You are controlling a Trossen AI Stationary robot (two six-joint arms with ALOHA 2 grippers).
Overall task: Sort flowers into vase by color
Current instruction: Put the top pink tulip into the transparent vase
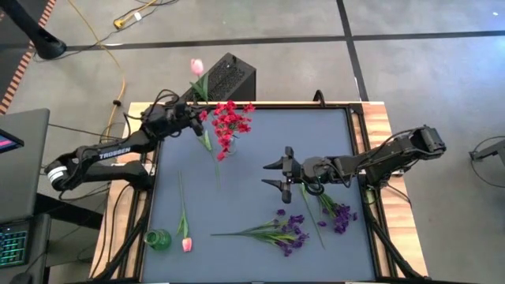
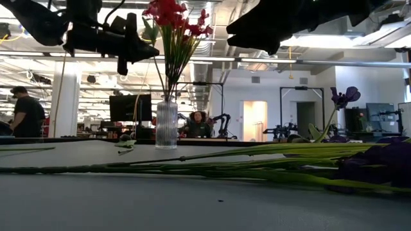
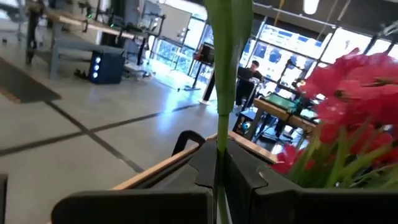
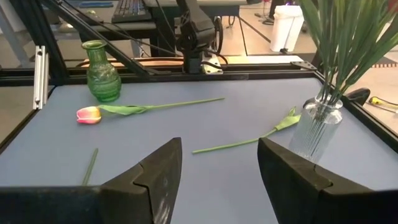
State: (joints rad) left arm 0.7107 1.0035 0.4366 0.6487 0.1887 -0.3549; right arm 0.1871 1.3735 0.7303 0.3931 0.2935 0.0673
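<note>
My left gripper point(image 1: 193, 120) hovers over the table's far left, just left of the red blossoms point(image 1: 230, 118), and is shut on a pink tulip whose bud point(image 1: 196, 67) reaches out past the far edge. The red sprays stand with their stems in a clear ribbed vase point(image 2: 166, 125). My right gripper point(image 1: 276, 175) hangs open above mid-table and touches nothing. A second pink tulip point(image 1: 185, 233) lies flat beside the green vase point(image 1: 158, 239). Purple bunches point(image 1: 288, 233) point(image 1: 339, 213) lie near the front edge and under the right arm. My left gripper point(image 3: 217, 180) pinches the tulip's thin green stem point(image 3: 219, 124) between its two fingers, well below the bud. The fingers lie across the stem. The flower is lifted clear of the table and leans toward the far edge, with its leaves point(image 1: 201, 87) above the hold.
A loose green stem with a leaf point(image 4: 249, 142) lies on the table beside the clear vase point(image 4: 317, 130). The green vase point(image 4: 102, 81) stands at the near-left corner. A black box point(image 1: 229, 76) sits beyond the far edge. People and desks show in the room behind.
</note>
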